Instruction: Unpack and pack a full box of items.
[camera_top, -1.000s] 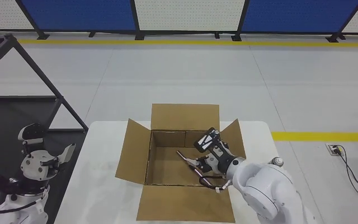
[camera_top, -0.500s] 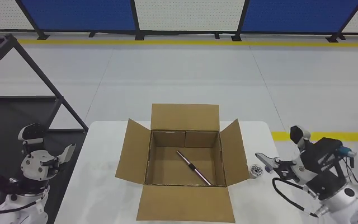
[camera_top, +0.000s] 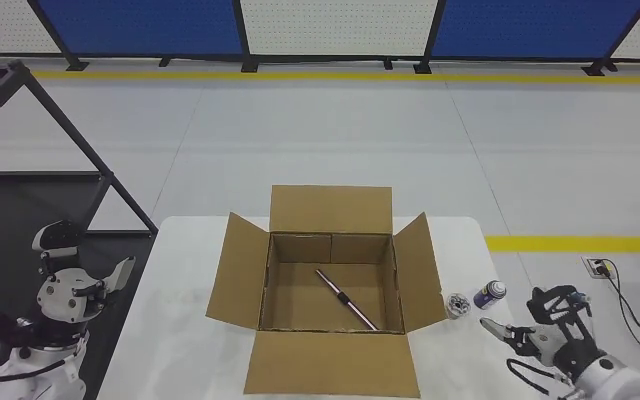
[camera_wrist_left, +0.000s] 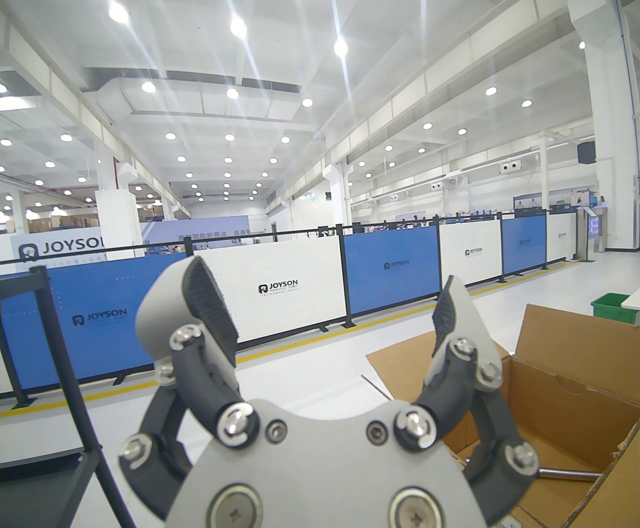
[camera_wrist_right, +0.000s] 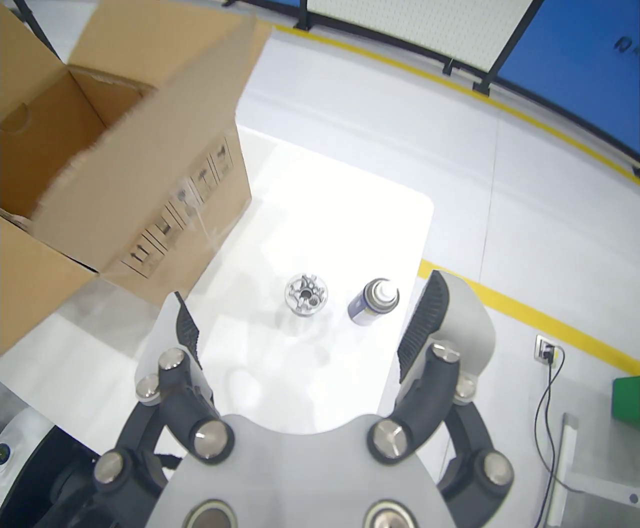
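Observation:
The open cardboard box (camera_top: 250, 275) stands in the middle of the white table, with a thin metal rod (camera_top: 345, 298) lying slantwise on its floor. To the right of the box, a small round metal part (camera_top: 458, 303) and an upright blue spray can (camera_top: 489, 294) stand side by side on the table. My right gripper (camera_top: 500, 338) hangs open and empty just on the near side of them; its wrist view looks down on the metal part (camera_wrist_right: 306, 295) and the can (camera_wrist_right: 372, 302). My left gripper (camera_top: 105, 285) is open, off the table's left edge.
The box flaps (camera_top: 415, 262) spread outward on all sides. The table's right edge (camera_wrist_right: 417, 270) runs close behind the can. A black rack (camera_top: 60, 120) stands to the left. A socket and cable (camera_wrist_right: 547, 350) lie on the floor at the right.
My right arm left the box and swung out to the right. The blue can now stands beside the metal part, and the gripper has drawn back toward the near edge. The left arm kept still.

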